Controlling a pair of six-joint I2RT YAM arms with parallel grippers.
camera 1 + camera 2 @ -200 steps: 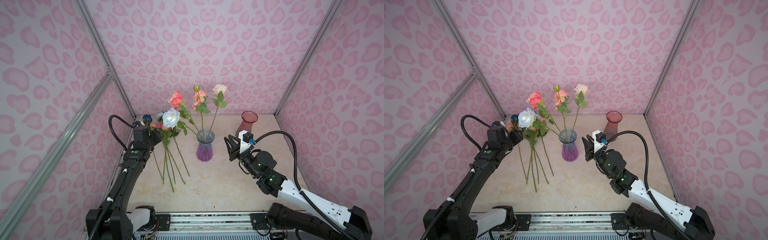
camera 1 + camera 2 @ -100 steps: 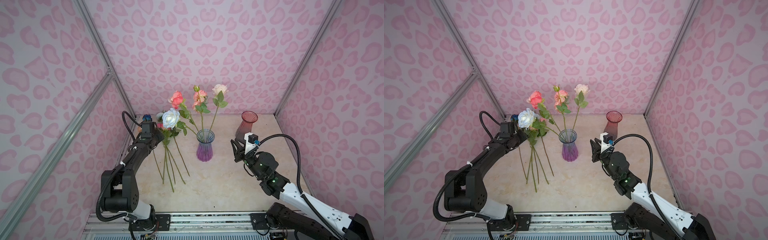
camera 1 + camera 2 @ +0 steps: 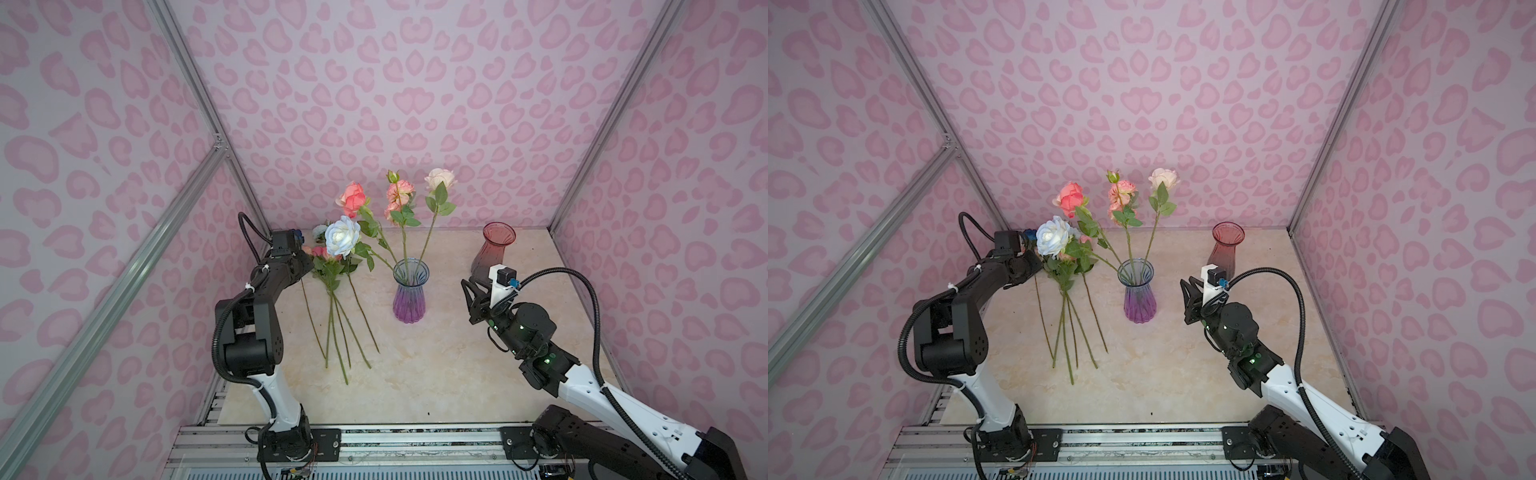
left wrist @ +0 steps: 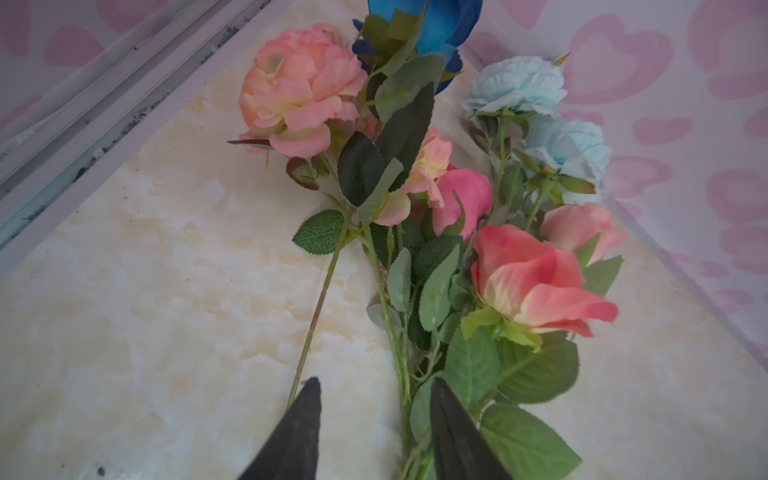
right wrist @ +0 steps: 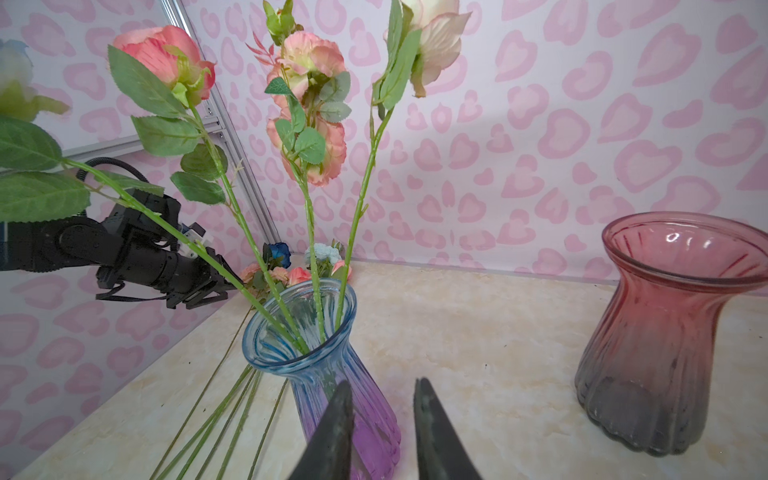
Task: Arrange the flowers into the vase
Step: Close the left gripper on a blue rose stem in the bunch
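open table (image 3: 436, 365) between purple vase (image 3: 409, 301) and red vase (image 3: 490, 251), flowers (image 3: 330, 270) crowding left

Brings the left arm's elbow, a second ago raised and pulled back, forward and lower, well away from the blue-purple vase (image 3: 409, 299). Lowers the left gripper (image 4: 375, 382) over the stems of the loose flowers (image 3: 332, 270) lying on the vase's left. Eases the right gripper (image 3: 469, 286) slightly farther from the vase on its right.
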